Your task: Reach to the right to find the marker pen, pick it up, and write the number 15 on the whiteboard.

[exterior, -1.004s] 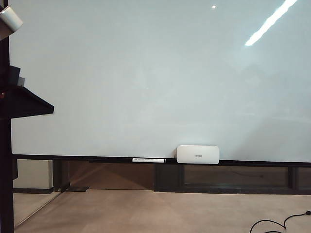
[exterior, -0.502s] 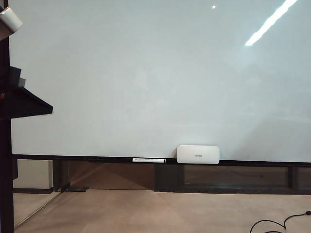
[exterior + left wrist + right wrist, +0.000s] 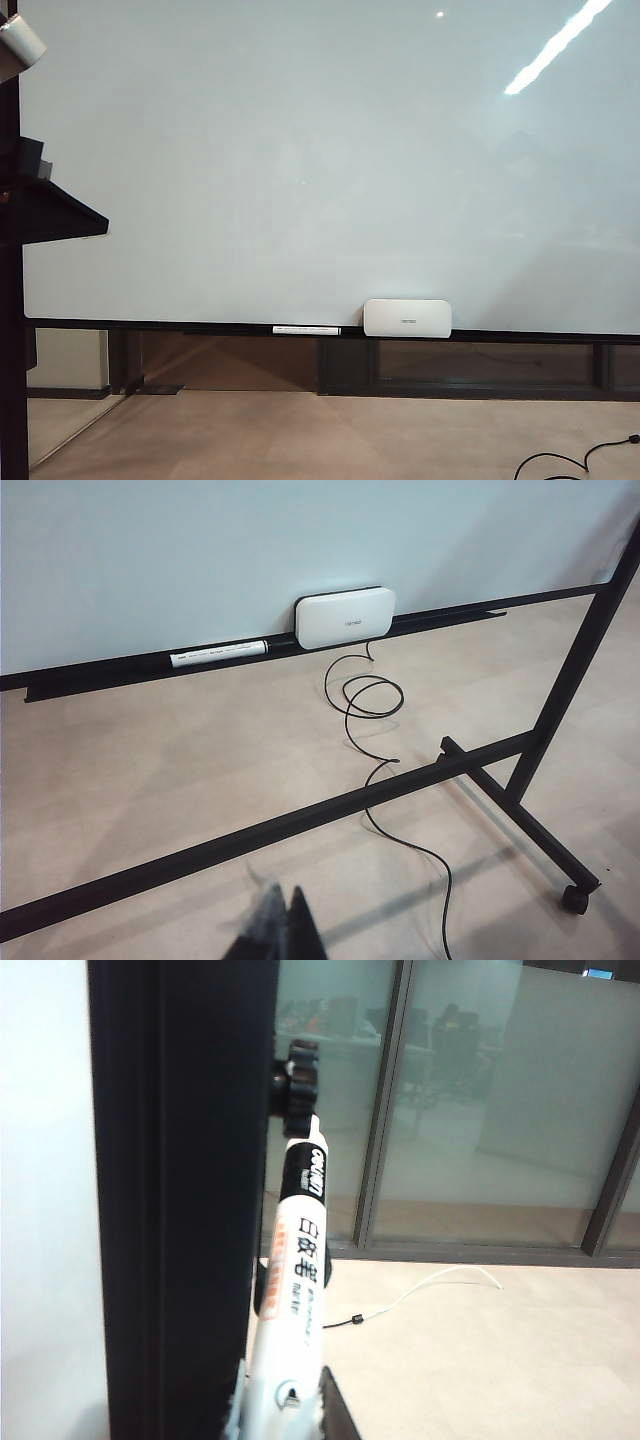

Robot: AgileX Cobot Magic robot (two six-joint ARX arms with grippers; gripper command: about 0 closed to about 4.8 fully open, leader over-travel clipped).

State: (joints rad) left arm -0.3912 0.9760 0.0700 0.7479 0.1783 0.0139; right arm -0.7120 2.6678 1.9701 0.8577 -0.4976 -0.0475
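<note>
Upright in the right wrist view, the marker pen (image 3: pixel 297 1290) stands between the dark fingertips of the right gripper (image 3: pixel 285 1410), its white printed barrel rising to a black cap beside a broad black post (image 3: pixel 180 1190); the jaws sit narrow against the barrel, though whether they grip it cannot be told; glass partitions (image 3: pixel 480 1110) stand behind. Facing the camera in the exterior view, the whiteboard (image 3: pixel 330 160) is blank; on its ledge lie a long white pen (image 3: pixel 306 329) and a white eraser block (image 3: pixel 407 318). Low in its own wrist view, the left gripper (image 3: pixel 280 935) shows only blurred dark tips, state unclear, above a black cable (image 3: pixel 365 695) on the floor.
</note>
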